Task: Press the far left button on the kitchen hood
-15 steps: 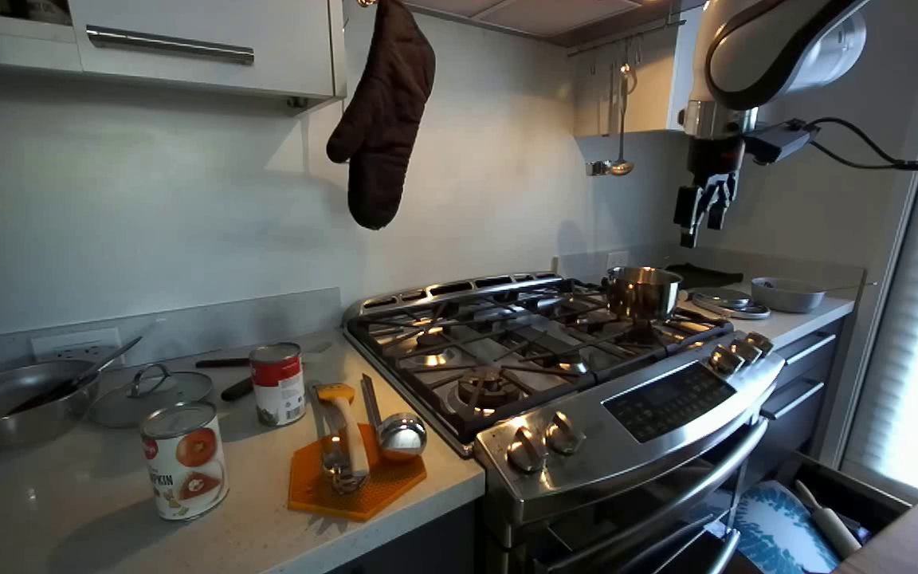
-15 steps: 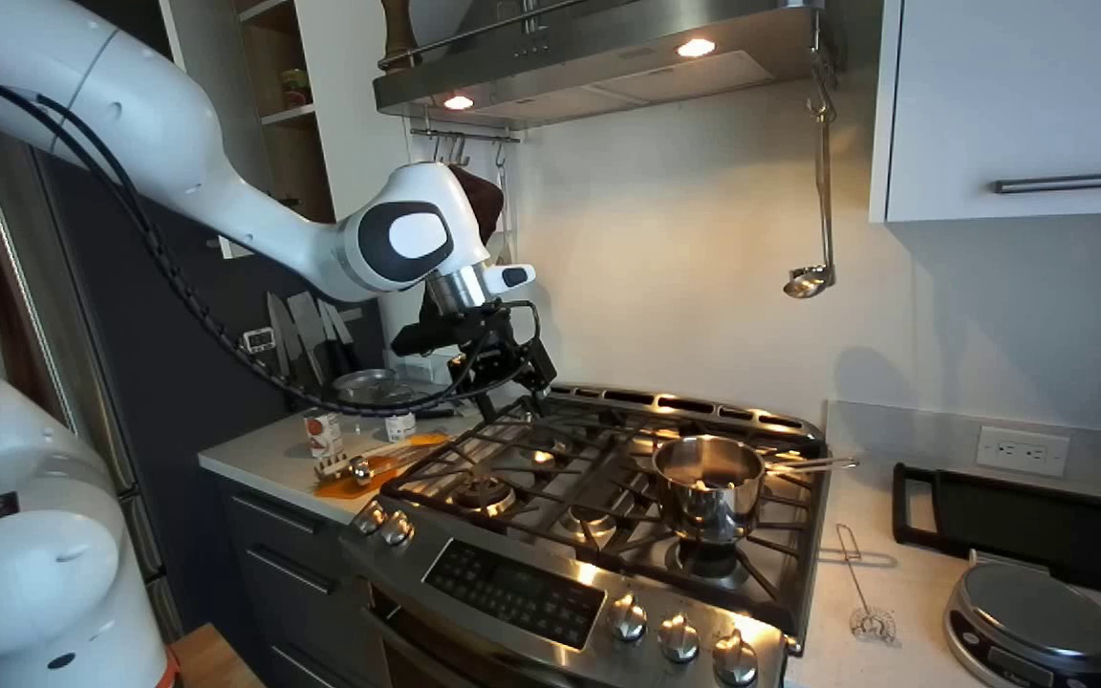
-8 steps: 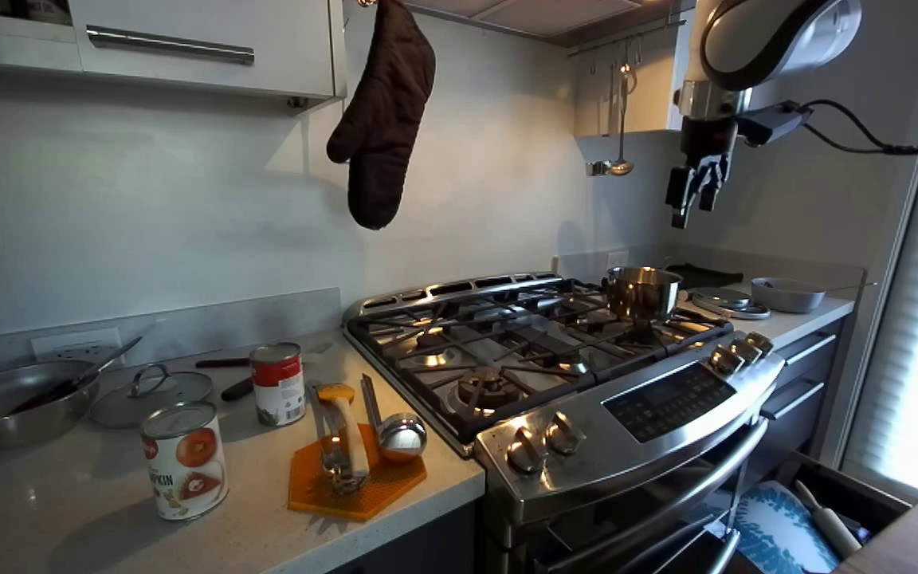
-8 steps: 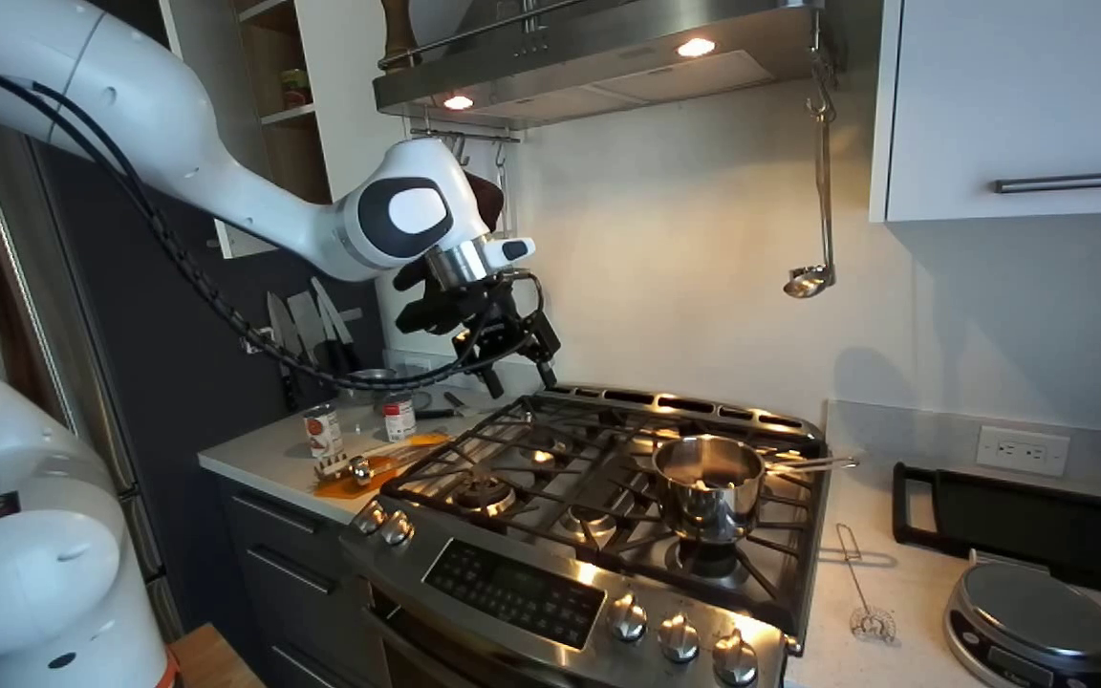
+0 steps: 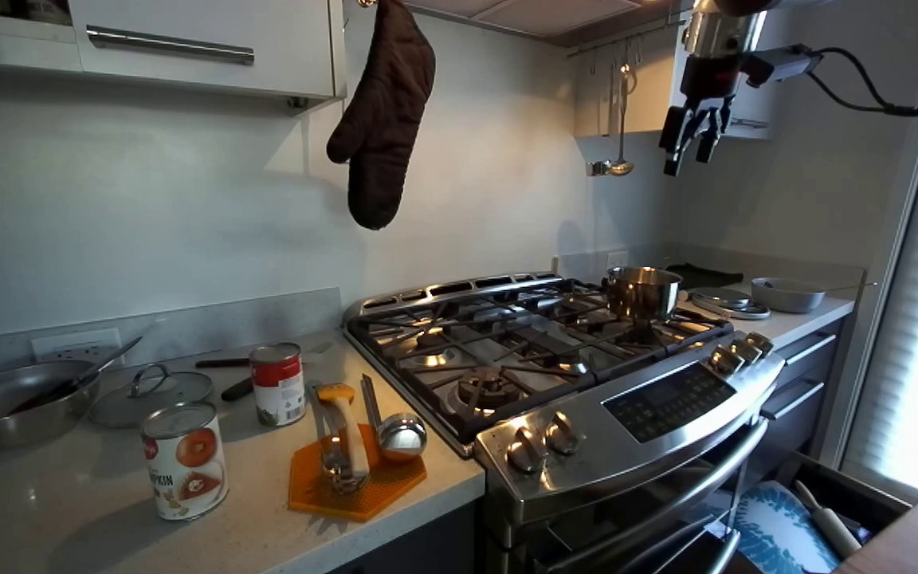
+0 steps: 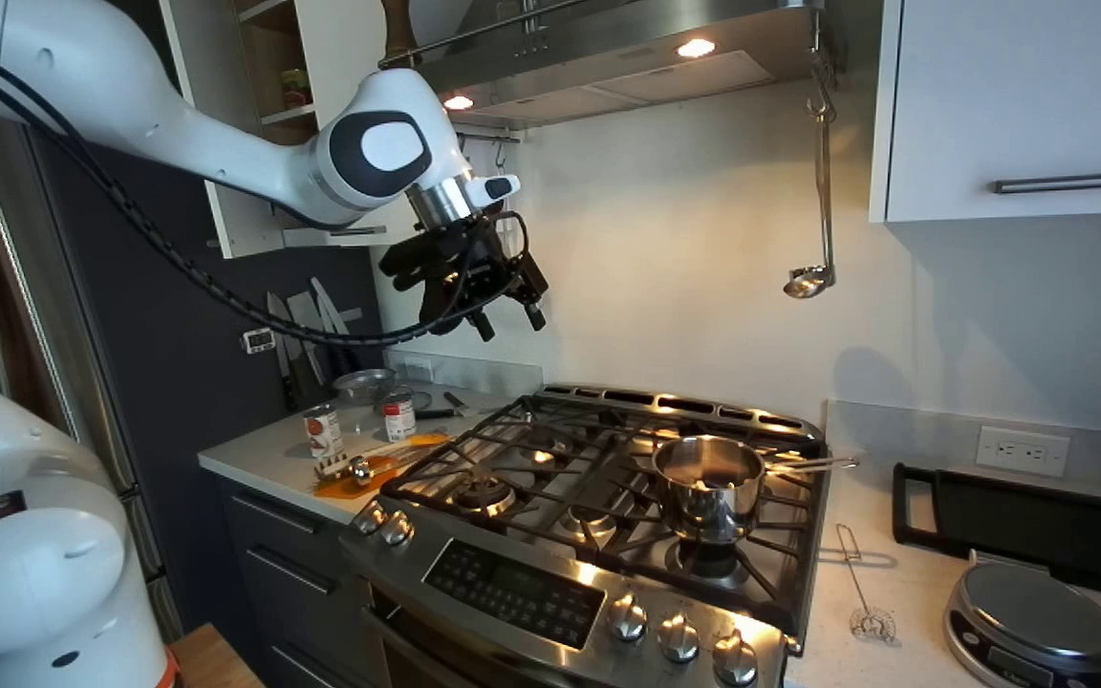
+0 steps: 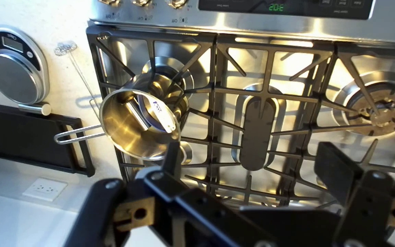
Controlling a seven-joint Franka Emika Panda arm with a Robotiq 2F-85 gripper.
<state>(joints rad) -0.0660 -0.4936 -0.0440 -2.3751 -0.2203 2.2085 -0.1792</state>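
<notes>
The tool (image 6: 510,323) pointed down toward the stove (image 6: 598,487), its fingers (image 7: 336,168) spread apart with nothing between them. The hood (image 6: 598,53) was above the tool and well apart, its long axis running with the stove's width; the far left button could not be made out. The press likely called for lifting the tool and turning it toward the hood's front
</notes>
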